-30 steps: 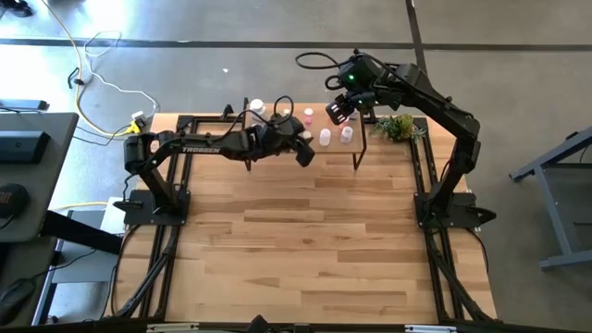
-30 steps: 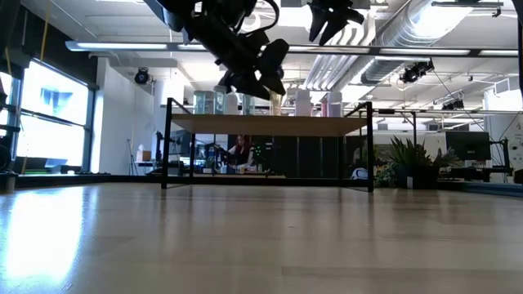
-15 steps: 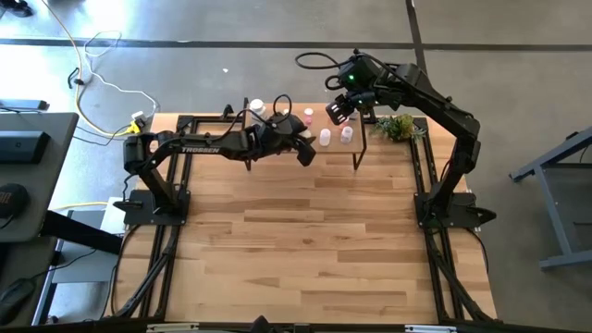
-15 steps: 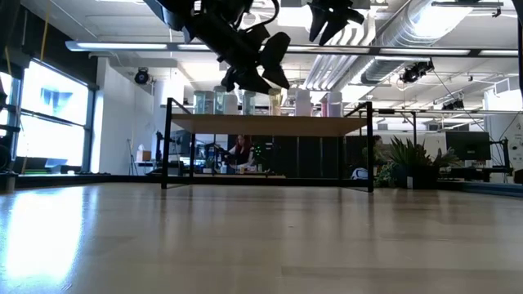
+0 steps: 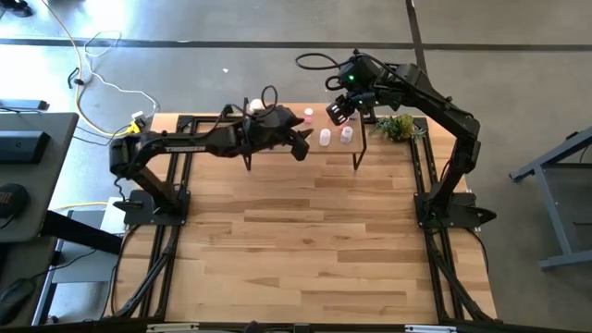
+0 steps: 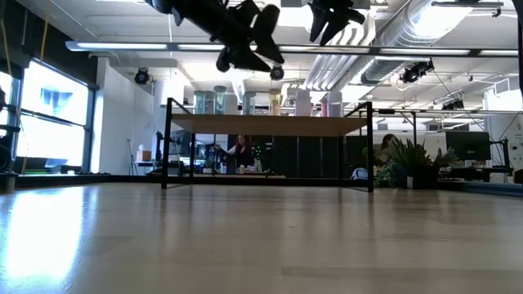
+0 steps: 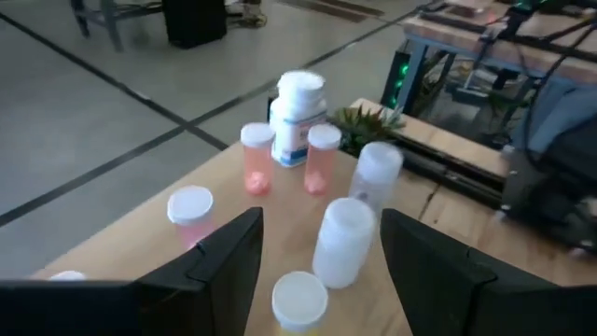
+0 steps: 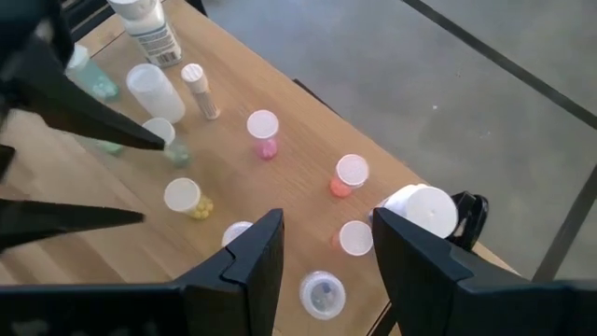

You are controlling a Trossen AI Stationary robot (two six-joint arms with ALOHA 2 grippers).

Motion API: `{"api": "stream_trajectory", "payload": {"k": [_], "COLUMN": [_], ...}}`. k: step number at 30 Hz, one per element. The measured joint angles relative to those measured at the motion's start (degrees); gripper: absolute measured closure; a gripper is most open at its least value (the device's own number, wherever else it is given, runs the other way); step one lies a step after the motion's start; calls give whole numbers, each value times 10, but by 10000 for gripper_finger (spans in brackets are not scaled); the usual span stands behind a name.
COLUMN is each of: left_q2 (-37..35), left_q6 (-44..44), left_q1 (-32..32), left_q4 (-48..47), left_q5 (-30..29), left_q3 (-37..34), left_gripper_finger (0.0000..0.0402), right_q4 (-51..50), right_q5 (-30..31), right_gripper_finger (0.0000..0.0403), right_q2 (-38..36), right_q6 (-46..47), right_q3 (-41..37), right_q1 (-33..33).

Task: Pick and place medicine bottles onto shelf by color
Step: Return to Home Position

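Sorting looks finished to me; homing is the step. Over the shelf (image 6: 270, 125), my left gripper (image 5: 302, 144) and right gripper (image 5: 339, 112) hang partly open, empty. Next I'd lift both clear without clipping the medicine bottles (image 8: 263, 127) standing on it.

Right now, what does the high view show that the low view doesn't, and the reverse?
High only: the arms' bases and cables on the floor. Low only: the gap under the shelf and a person in the room behind. Both: the shelf with bottles on top, and the left end effector and right end effector above it.
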Motion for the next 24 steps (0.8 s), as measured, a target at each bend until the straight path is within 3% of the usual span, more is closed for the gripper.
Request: {"api": "stream_trajectory", "payload": {"k": [16,24], "left_q2": [-203,-341], "left_q6": [36,14], "left_q1": [-5,-26], "left_q4": [-194,-203], "left_q5": [242,249], "left_q3": [-1,-141], "left_gripper_finger": [192,193], "right_q4": [30,124], "right_q5": [-52,-53], "right_gripper_finger": [247,247], "right_q2": [0,1], "right_q6": [30,25], "right_q3": [0,0], "right_q1": [19,90]}}
